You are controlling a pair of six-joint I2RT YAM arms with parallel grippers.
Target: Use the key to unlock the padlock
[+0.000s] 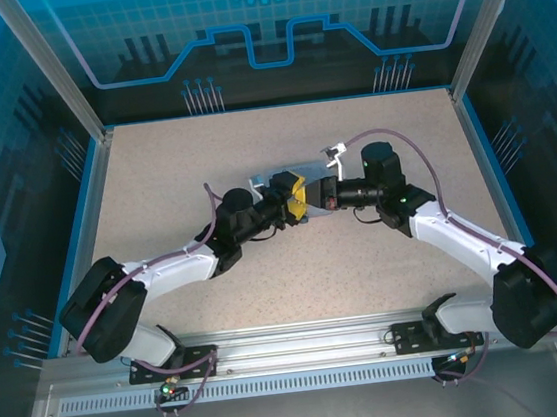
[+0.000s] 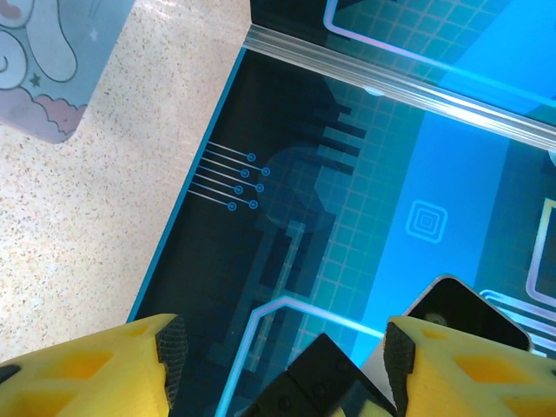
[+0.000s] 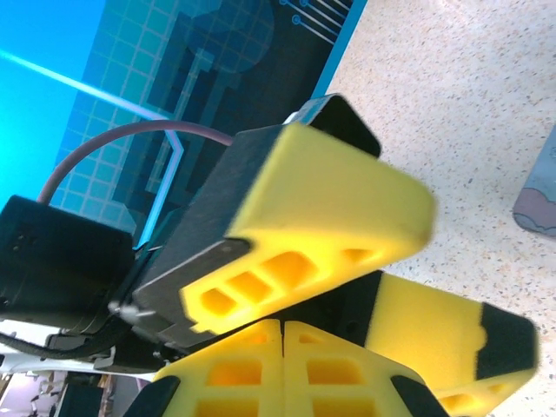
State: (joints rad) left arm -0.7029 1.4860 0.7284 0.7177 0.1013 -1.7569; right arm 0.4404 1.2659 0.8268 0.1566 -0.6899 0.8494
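**Both arms meeting above the middle of the table [image 1: 154,172].** My left gripper [image 2: 285,352] stands part-open. Its yellow fingers [image 2: 87,373] are apart, and a dark blocky part [image 2: 320,382] rises in the gap between them. My right gripper [image 3: 283,334] has its fingers pressed flush together, and I cannot tell whether anything thin is pinched there. In the right wrist view, the left fingers cross just in front of my closed right ones. A pale blue-grey mat lies on the table beneath the grippers. I cannot make out where the padlock or the key is.
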